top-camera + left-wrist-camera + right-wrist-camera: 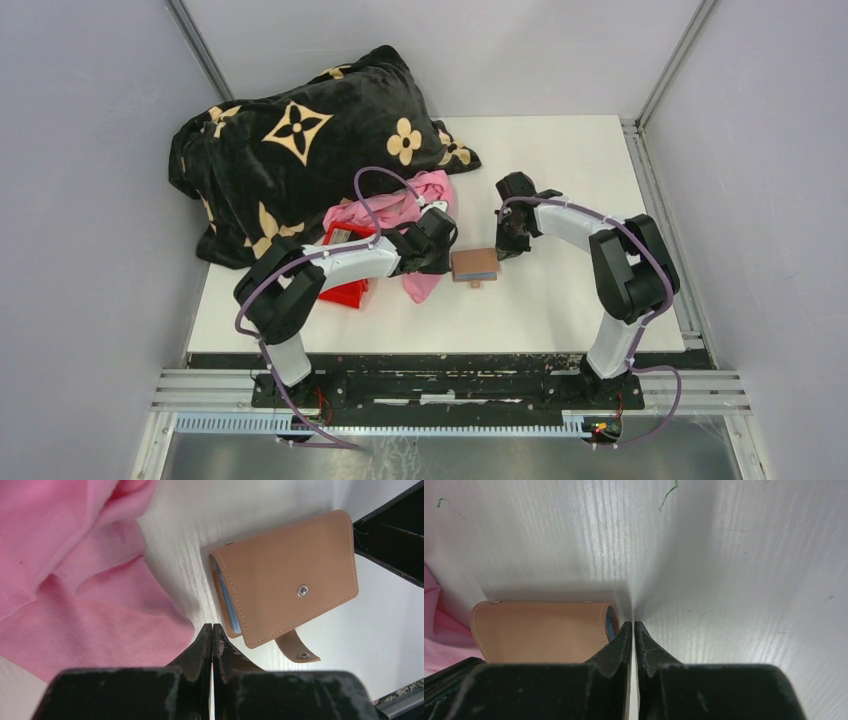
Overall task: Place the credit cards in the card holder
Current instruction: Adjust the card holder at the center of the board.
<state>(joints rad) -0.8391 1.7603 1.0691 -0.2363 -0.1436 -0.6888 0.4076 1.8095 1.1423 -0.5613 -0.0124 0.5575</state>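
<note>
The brown card holder (pixel 475 265) lies folded shut on the white table between both grippers, its snap tab (pixel 297 647) loose. A light blue credit card edge (pixel 230 605) shows inside its open side, and the same blue edge (pixel 611 622) appears in the right wrist view. My left gripper (pixel 212 626) is shut and empty, with its tips just short of the card holder's (pixel 290 580) near corner. My right gripper (pixel 633 623) is shut too, holding nothing, tips beside the card holder's (pixel 539 630) end. From above, the left gripper (pixel 450 258) sits left of it and the right gripper (pixel 505 250) on its right.
A pink cloth (pixel 400 210) lies bunched just left of the card holder, under my left wrist. A red bin (pixel 345 285) sits beneath the left arm, something flat and grey (pixel 340 237) in it. A black blanket with gold flowers (pixel 300 150) fills the far left.
</note>
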